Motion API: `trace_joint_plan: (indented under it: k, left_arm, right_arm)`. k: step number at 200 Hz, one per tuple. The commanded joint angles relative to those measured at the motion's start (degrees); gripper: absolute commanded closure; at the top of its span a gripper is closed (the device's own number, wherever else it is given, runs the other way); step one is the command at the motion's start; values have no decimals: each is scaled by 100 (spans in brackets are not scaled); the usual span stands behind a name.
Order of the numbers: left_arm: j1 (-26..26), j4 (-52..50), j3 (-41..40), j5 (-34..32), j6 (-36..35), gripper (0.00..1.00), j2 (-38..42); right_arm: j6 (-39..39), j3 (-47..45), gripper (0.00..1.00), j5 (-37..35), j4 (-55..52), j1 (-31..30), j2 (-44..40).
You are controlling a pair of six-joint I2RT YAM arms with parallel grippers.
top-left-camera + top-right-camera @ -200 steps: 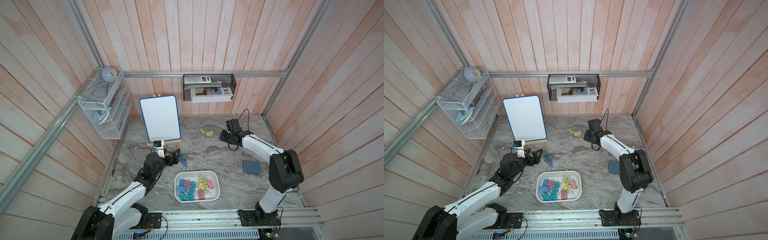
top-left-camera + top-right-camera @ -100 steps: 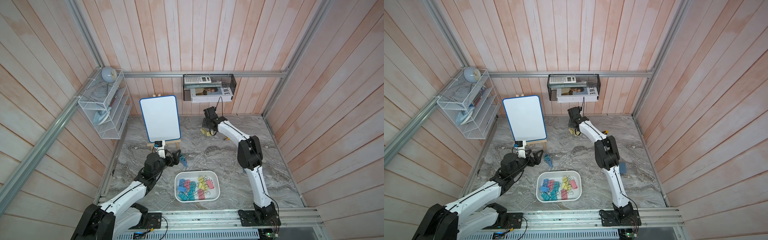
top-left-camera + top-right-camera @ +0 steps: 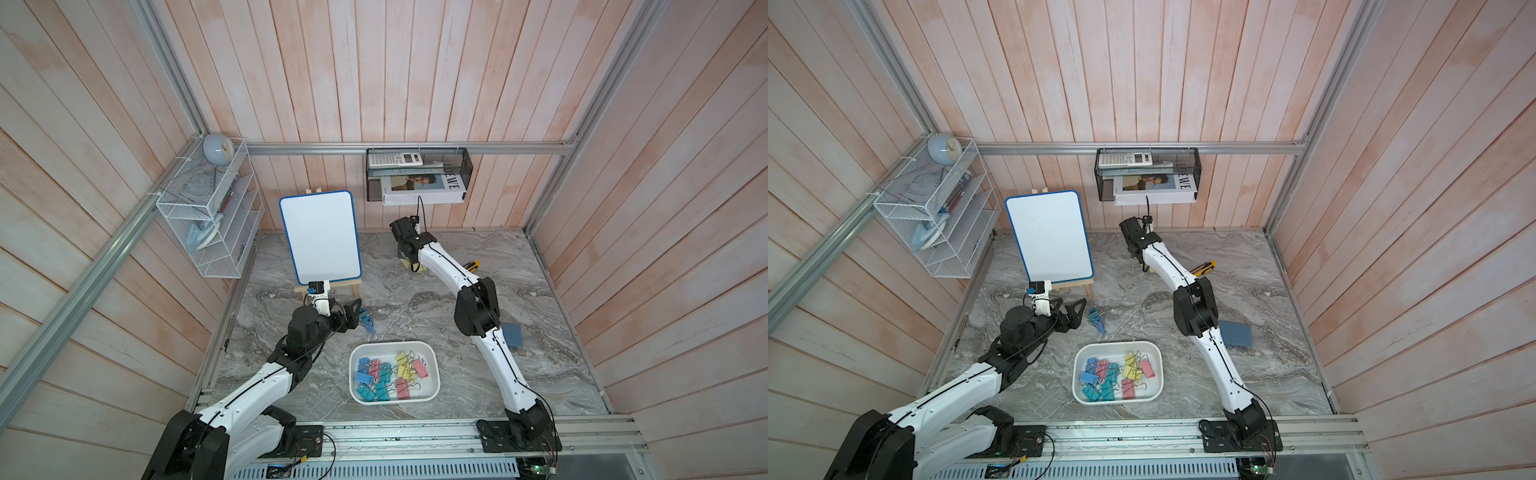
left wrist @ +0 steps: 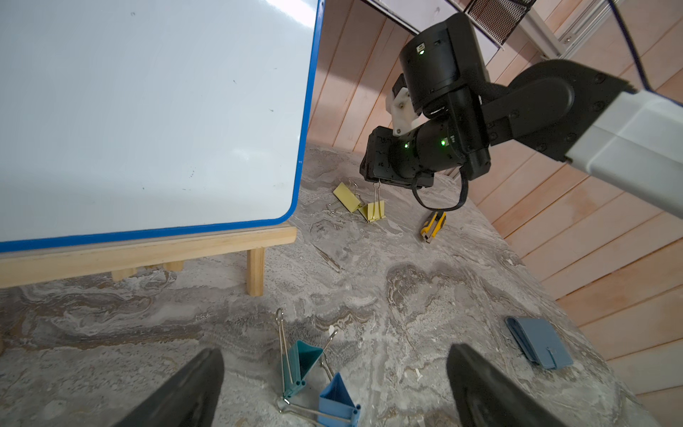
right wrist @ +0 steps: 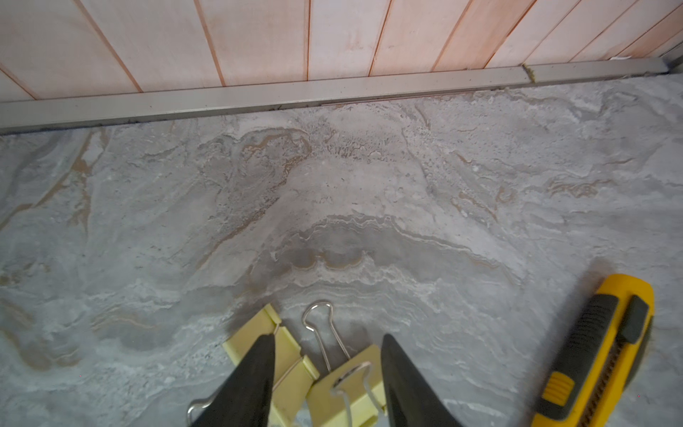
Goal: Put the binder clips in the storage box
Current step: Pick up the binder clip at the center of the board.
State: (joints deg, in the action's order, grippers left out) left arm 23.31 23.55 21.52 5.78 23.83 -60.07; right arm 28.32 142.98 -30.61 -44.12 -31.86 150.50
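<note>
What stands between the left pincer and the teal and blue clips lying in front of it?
Nothing visible does. The open left pincer points straight at the teal clip and the blue clip, with only bare table between.

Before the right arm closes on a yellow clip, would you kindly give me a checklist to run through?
1. Right gripper open: ok.
2. One yellow clip sits between its jaws: ok.
3. Second yellow clip clear of the jaws: cannot tell; a finger overlaps it in the right wrist view.
4. Utility knife lies apart from the jaws: ok.
5. Left gripper open, teal clip and blue clip ahead of it: ok.
6. Storage box has room: ok.
</note>
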Motion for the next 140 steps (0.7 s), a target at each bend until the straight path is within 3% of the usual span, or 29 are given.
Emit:
trace_joint_plan:
  k: [1,31,73,140]
  left_arm:
    - [16,98,-31,119,51,0,65]
    - [16,85,-45,90,46,0,127]
    - [16,53,-22,108,60,0,145]
    - [16,25,17,107,50,0,110]
  right_arm:
    - [-25,114,56,-185,-301,21,59]
    - [58,105,66,-81,-346,31,59]
    - [163,81,69,50,-511,57,59]
    - [157,-58,84,115,-538,83,59]
